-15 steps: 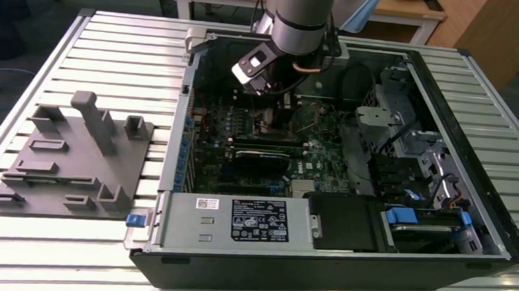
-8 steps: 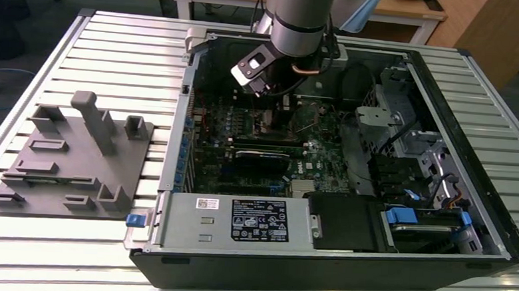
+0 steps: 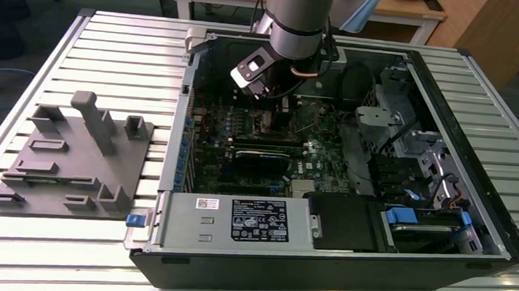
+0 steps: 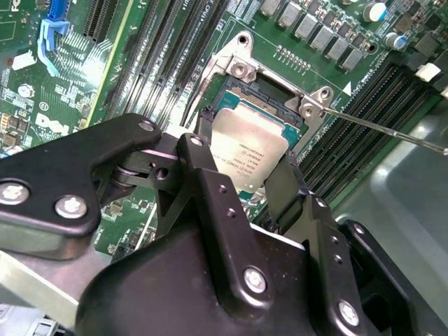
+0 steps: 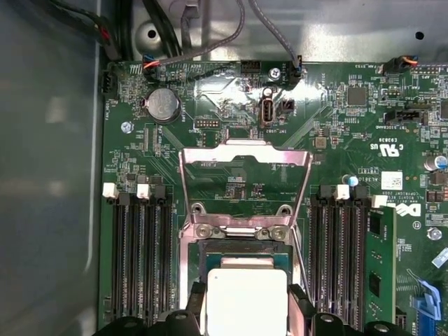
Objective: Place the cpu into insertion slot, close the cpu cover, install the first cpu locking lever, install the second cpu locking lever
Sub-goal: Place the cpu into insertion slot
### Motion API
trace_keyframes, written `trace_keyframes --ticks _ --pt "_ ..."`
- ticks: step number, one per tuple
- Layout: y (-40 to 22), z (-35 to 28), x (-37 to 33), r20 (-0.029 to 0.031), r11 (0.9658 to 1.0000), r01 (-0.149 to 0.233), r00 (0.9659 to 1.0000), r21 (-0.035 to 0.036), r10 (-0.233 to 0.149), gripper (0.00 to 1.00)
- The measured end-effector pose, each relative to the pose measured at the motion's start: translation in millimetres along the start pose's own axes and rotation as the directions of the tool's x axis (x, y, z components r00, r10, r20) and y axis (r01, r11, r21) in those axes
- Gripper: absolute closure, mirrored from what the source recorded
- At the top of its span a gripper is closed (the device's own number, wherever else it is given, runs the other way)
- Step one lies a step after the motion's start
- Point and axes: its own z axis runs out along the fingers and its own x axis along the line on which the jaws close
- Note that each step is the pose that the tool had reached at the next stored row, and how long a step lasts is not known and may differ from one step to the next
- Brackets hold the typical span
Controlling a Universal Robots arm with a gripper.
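Observation:
The cpu (image 4: 249, 148), a flat square chip with a silver-grey top, sits between my two black fingers (image 4: 200, 155), and my gripper (image 4: 245, 157) is shut on its edges. It hangs low over the insertion slot (image 4: 269, 92), the dark socket with a silver rim on the green motherboard. I cannot tell whether it touches the socket. In the first wrist view the cpu (image 5: 245, 299) covers the near part of the insertion slot (image 5: 239, 250), and the cpu cover (image 5: 245, 155) is swung open beyond it. A thin locking lever (image 4: 381, 128) sticks out beside the socket. The arm (image 3: 294, 27) reaches down into the computer case.
Long black memory slots (image 5: 140, 259) run along both sides of the socket. The open case (image 3: 440, 95) holds cables, drive bays and a white-labelled power supply box (image 3: 237, 219). A grey fixture plate (image 3: 67, 162) with upright posts lies on the slatted table at the exterior view's left.

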Motion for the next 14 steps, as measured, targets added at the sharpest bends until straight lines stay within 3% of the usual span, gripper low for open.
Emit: trace_keyframes --ticks 14 --pt "0.1 8.4 1.5 -0.0001 1.0000 0.000 1.0000 -0.0001 0.000 0.46"
